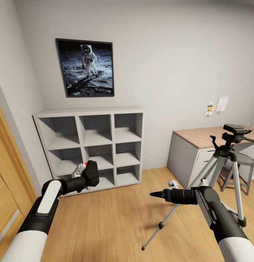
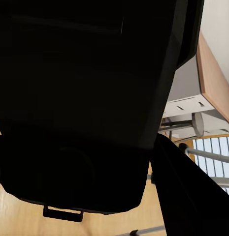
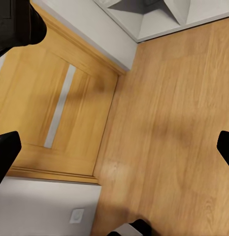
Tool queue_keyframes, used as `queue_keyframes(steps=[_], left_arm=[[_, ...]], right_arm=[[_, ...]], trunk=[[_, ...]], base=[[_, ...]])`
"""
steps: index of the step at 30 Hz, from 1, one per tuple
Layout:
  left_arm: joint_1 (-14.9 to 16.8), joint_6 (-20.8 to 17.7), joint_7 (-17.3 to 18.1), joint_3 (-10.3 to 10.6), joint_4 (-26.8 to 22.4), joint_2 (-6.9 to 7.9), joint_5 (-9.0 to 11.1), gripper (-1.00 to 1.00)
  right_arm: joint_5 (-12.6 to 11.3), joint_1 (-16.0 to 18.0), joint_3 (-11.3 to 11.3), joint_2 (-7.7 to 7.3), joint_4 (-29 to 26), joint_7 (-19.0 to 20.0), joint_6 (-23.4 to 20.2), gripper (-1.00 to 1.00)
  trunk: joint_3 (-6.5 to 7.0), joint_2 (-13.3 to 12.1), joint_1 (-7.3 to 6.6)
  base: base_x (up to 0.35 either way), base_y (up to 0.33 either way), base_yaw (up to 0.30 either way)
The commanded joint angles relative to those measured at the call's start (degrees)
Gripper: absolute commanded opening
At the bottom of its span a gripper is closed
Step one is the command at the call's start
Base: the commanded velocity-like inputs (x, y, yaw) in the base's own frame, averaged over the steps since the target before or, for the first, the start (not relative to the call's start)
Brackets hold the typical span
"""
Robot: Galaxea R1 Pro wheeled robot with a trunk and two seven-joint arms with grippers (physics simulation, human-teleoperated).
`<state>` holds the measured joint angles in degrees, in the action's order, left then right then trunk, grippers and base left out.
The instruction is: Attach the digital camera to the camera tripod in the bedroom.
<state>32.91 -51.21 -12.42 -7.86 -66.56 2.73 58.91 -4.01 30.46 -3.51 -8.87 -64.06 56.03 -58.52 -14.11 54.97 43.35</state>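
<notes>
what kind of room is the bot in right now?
Looks like a bedroom or study: light wood plank floor, grey cube shelving under an astronaut moon picture, and a wood-topped desk behind the camera tripod.

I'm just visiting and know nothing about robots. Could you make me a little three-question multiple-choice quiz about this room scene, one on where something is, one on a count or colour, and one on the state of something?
1. Where does the camera tripod stand?
A. In front of the wood-topped desk
B. Inside the shelving
C. Under the astronaut picture

2. How many compartments does the grey cube shelving have?
A. Four
B. Six
C. Nine

3. What is the left gripper doing?
A. Hanging open and empty
B. Holding the digital camera
C. Gripping a tripod leg

Answers: 1 A, the tripod's legs rest on the floor beside the desk. 2 C, three rows of three cubes. 3 B, the black camera sits at the left arm's tip, dark and close in the left wrist view.
</notes>
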Motion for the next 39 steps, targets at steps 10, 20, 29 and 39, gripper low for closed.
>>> queue_keyframes(steps=[10,20,29,39], left_arm=[[0.05,-0.29,-0.41,-0.05,0.02,0.06,0.66,-1.00],[0.05,-0.24,-0.34,-0.18,0.48,0.08,0.56,-1.00],[0.05,4.97,-1.17,-0.02,4.82,0.30,-0.05,-1.00],[0.05,11.56,-5.20,1.09,38.05,1.67,-2.62,-1.00]], right_arm=[[-0.38,0.04,-0.05,-0.01,-0.33,-0.11,-0.46,1.00],[-0.30,0.04,-0.11,-0.01,-0.45,-0.18,0.01,1.00],[0.05,0.04,-1.34,-3.01,4.25,-0.67,0.51,1.00],[10.73,0.04,-1.68,-6.18,25.62,-6.68,5.43,1.00]], trunk=[[1.72,-3.97,-2.20],[3.52,-7.98,-4.39],[5.13,-11.59,-6.37],[6.95,-15.60,-8.56]], base=[[0.000,0.000,0.000],[0.000,0.000,0.000],[0.000,0.000,0.000],[0.000,0.000,-0.016]])
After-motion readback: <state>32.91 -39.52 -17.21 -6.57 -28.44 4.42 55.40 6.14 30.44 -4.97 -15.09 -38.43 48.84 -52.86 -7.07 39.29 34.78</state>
